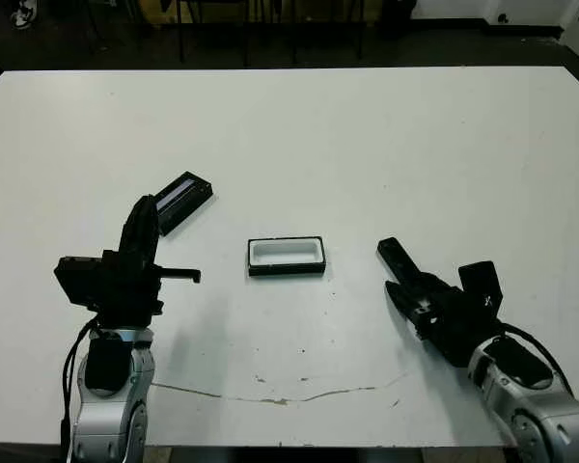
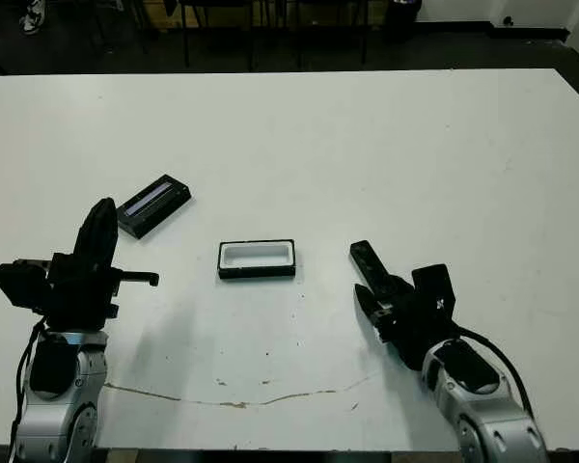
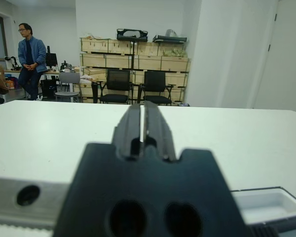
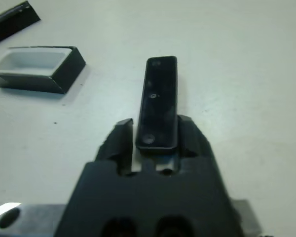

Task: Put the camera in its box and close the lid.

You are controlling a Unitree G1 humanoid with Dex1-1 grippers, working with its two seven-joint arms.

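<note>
On the white table (image 1: 367,145) the box (image 1: 287,257) sits open near the middle, its white lining facing up and nothing inside it. The lid (image 1: 181,201) lies apart from it, farther back on the robot's left and turned at an angle, with its greyish stripe uppermost. The right gripper (image 4: 153,134) is clamped on the camera (image 4: 158,101): in the right wrist view the black bar sits between the two fingers (image 4: 121,138) by its near end, and most of its length juts out past the fingertips. From the head views the camera points away from the robot, toward the middle of the table, and it is to the right of the box and well apart from it; whether its far end touches the table cannot be told. The left gripper (image 3: 143,118) is raised over the table's left side, nearer the robot than the lid, its fingers pressed together with only a thin slit between them and nothing in them. Beyond the table, in the left wrist view, a person (image 3: 30,59) in a blue jacket stands near shelves of boxes (image 3: 138,49) and office chairs (image 3: 118,86).
</note>
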